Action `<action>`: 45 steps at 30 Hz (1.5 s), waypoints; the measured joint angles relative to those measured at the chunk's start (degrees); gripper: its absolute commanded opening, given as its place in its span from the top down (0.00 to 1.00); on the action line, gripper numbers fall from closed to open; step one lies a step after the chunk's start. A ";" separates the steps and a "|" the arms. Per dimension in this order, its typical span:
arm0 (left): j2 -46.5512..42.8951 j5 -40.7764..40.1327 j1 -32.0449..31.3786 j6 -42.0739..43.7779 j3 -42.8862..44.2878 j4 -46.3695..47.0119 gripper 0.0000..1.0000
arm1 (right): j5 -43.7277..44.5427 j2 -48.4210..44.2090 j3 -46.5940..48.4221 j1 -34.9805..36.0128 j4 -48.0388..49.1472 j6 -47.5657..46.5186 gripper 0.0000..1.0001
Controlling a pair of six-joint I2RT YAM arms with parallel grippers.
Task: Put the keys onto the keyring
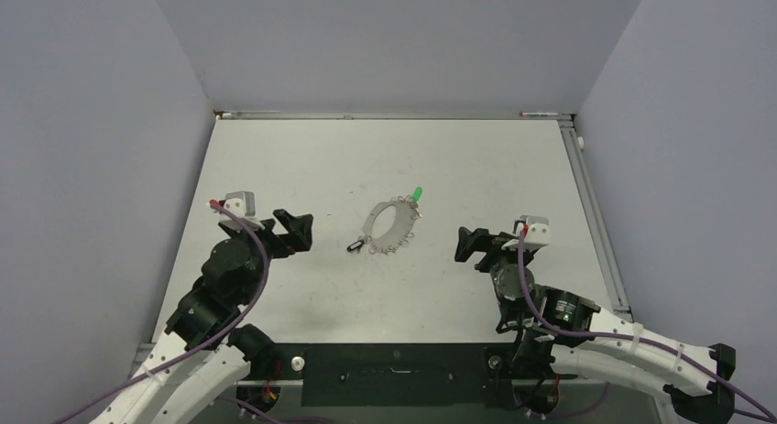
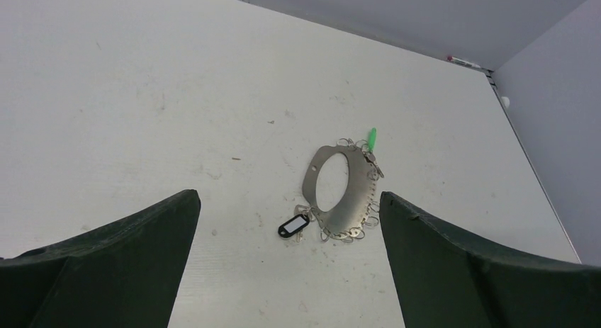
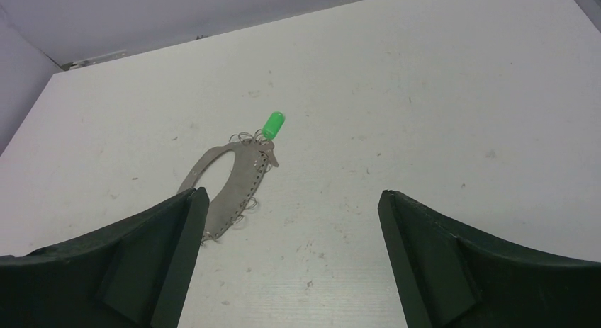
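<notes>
The keyring is a flat silver oval loop with small silver rings along its edge, lying mid-table. A bright green tag hangs at its far end. A tiny key with a black head lies at its near-left end, touching the small rings. My left gripper is open and empty, left of the keyring. My right gripper is open and empty, right of it. The left wrist view shows the keyring, black-headed key and green tag ahead of the open jaws. The right wrist view shows the keyring by the left finger.
Grey walls close the table on three sides, with a metal rail along the right edge. The arm bases and a black plate sit at the near edge.
</notes>
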 measured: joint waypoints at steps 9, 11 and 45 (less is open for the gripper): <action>-1.31 -4.39 0.26 6.88 2.67 -11.47 0.04 | -3.08 0.57 -1.73 0.00 8.72 -5.14 0.02; 1.01 -1.27 0.35 7.43 2.23 -11.63 0.04 | -4.07 1.79 -1.81 0.00 9.55 -5.11 0.02; 5.68 17.35 4.39 10.03 4.57 -14.23 0.04 | -7.72 6.49 -1.81 0.00 8.72 -2.64 0.03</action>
